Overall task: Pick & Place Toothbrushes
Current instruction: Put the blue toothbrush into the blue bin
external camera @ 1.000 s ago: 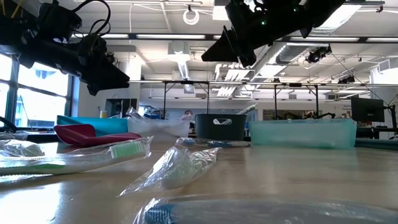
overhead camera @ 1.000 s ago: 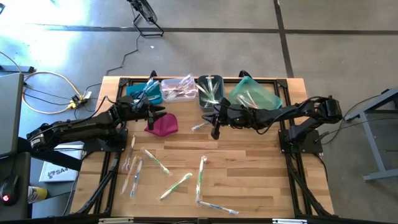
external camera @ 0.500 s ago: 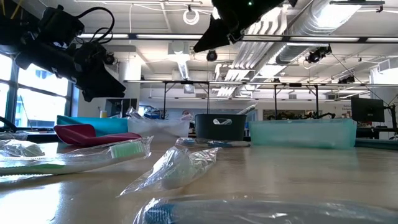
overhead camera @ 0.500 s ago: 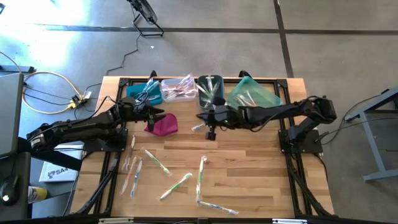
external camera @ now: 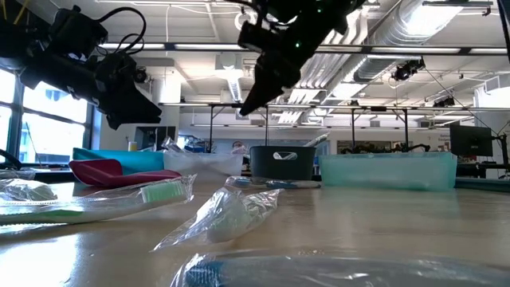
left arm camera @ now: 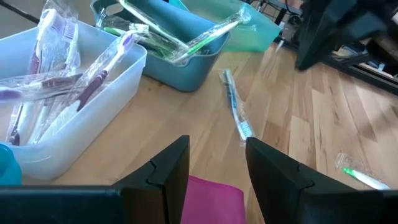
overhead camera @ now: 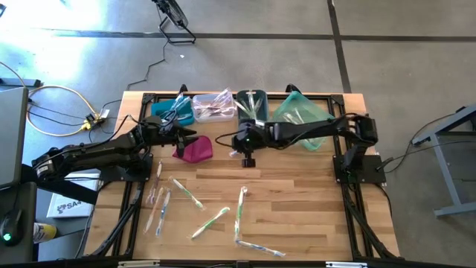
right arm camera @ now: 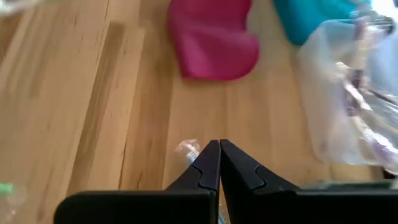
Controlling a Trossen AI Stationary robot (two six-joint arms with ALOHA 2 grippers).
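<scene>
While several toothbrushes [overhead camera: 223,104] already sit in the far bins [overhead camera: 251,106], about eight [overhead camera: 239,211] still lie on the near desk [overhead camera: 297,193], one by the grey bin; right gripper [overhead camera: 246,161] hovers there, fingers together, empty; left gripper [overhead camera: 192,136] fingers apart over the magenta pouch [overhead camera: 195,150]

site: robotics lab / open workshop hall | floor: bare grey concrete floor [overhead camera: 245,52], yellow cable coil [overhead camera: 56,104] at 9 o'clock | bench: slatted wooden table [overhead camera: 297,208] | ceiling: exposed silver ducts [external camera: 414,24], strip lights | background: black metal frames [external camera: 351,119]
</scene>
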